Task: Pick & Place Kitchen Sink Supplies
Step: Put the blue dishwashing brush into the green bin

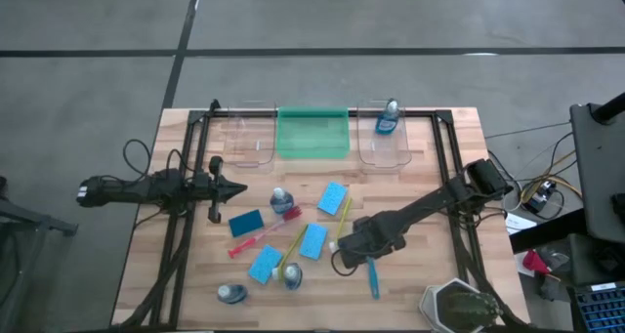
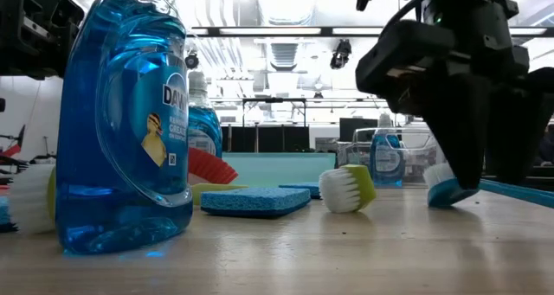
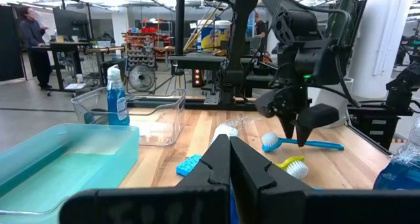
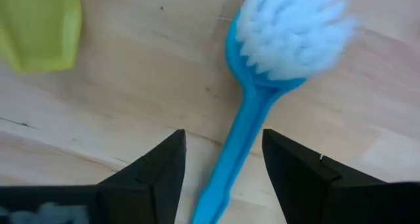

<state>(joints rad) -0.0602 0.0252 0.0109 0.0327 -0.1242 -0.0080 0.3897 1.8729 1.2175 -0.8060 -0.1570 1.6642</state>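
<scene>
The blue dish brush (image 4: 262, 73) lies flat on the wooden table, its white bristle head (image 4: 292, 30) beyond my fingers. My right gripper (image 4: 223, 137) points down over it and is open, one finger on either side of the handle without touching it; the high view shows it (image 1: 366, 255) right of centre, just above the brush (image 1: 372, 277). My left gripper (image 1: 229, 188) waits shut at the table's left. Blue sponges (image 1: 334, 198), clear bottles of blue liquid (image 1: 281, 198), a red brush (image 1: 256, 238) and a yellow brush (image 1: 293, 247) lie mid-table.
Along the far edge stand a clear bin (image 1: 244, 143), a green bin (image 1: 312, 133) and a second clear bin (image 1: 383, 149) with one bottle (image 1: 388, 118) in it. A yellow brush head (image 4: 39, 27) lies close beside my right gripper. A dark object (image 1: 459, 307) sits at the near right corner.
</scene>
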